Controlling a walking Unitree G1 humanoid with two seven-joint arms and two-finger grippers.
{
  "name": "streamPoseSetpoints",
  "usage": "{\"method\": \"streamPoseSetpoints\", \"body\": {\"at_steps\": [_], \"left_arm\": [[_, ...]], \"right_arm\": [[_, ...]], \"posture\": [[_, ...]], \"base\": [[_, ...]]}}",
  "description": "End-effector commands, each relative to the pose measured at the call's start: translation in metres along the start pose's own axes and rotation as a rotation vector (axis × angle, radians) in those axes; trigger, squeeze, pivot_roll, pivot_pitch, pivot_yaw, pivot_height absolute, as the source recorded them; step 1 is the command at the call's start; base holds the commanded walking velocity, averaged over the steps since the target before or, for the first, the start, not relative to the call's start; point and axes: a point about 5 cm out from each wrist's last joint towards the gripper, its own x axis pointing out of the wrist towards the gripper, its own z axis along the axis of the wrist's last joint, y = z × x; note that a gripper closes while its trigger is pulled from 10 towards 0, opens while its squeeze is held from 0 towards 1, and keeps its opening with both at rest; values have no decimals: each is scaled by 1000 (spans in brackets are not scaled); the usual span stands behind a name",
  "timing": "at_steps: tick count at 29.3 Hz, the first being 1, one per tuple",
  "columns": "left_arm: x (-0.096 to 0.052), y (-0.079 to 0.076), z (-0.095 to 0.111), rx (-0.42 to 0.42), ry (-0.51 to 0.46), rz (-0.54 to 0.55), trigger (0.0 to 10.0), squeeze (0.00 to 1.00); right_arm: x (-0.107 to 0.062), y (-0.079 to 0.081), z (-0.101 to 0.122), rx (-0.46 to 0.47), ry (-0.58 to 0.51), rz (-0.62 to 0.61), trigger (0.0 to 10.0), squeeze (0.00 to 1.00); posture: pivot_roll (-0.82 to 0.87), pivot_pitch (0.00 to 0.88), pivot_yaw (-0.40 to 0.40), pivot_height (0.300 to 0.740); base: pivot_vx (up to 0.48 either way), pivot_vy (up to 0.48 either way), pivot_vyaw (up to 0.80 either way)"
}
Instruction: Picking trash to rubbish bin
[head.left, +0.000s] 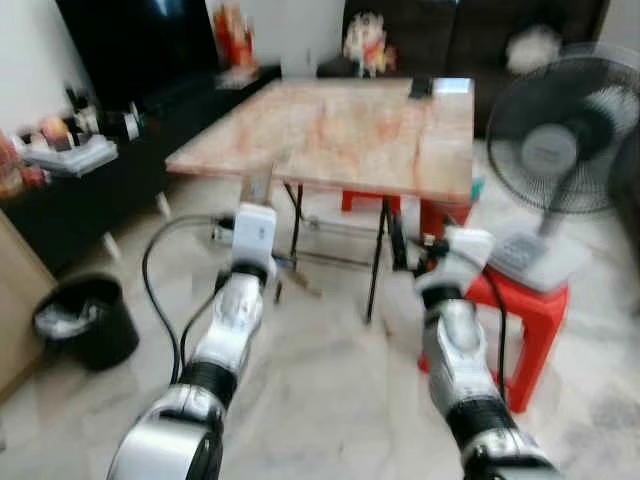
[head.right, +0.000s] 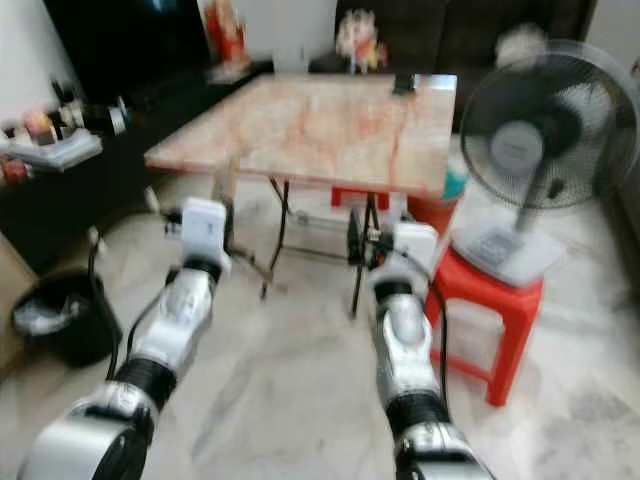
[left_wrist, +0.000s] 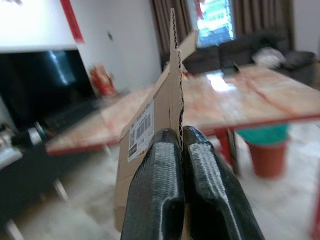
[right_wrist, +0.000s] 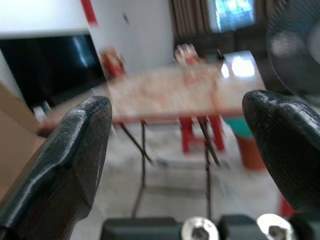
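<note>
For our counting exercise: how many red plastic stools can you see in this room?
2. One red stool stands on the robot's right, carrying the fan. Another red stool sits under the table, partly hidden; more may be concealed.

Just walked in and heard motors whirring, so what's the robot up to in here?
It is carrying trash. The left end effector is shut on a piece of cardboard with a barcode label, held out toward the marble-topped table. The right end effector is open and holds nothing. A black rubbish bin stands on the floor to the robot's left.
</note>
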Motion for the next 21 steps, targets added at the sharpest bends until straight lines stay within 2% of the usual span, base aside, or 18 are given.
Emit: {"method": "streamPoseSetpoints", "body": {"at_steps": [1,2,3,4,6,9,10,12,13,16,21], "left_arm": [[-6,16,-18,-43,97,24,10000,0],[-9,18,-23,-62,124,22,10000,0],[-17,22,-36,-81,185,15,10000,0],[-17,22,-36,-81,185,15,10000,0],[-38,29,-64,-33,325,-2,10000,0],[-50,31,-78,-49,394,-4,10000,0],[-63,34,-91,-15,471,6,10000,0],[-74,36,-102,21,537,6,10000,0],[-90,39,-115,54,624,5,10000,0],[-108,43,-128,60,711,11,10000,0],[-154,48,-155,88,904,10,10000,0]], "right_arm": [[-6,-3,-12,19,60,-8,10000,0],[-9,-6,-17,32,82,-20,10000,0],[-18,-14,-30,27,148,-44,10000,0],[-18,-14,-30,27,148,-44,10000,0],[-41,-29,-56,17,292,-93,10000,0],[-56,-36,-71,20,382,-108,10000,0],[-70,-42,-84,18,466,-130,10000,0],[-85,-46,-95,15,543,-147,10000,0],[-102,-50,-107,19,626,-173,10000,0],[-121,-54,-119,22,711,-202,10000,0],[-166,-65,-137,-1,877,-269,10000,0]], "posture": [[-140,0,63,740],[-141,0,61,740],[-143,0,59,740],[-143,0,59,740],[-143,0,51,740],[-144,0,46,740],[-143,0,41,740],[-147,0,36,740],[-146,0,33,740],[-148,0,29,740],[-155,0,26,740]], "base": [[0,0,0],[0,0,0],[0,0,0],[0,0,0],[0,0,0],[0,0,0],[0,0,0],[0,0,0],[0,0,0],[0,0,0],[280,0,0]]}}
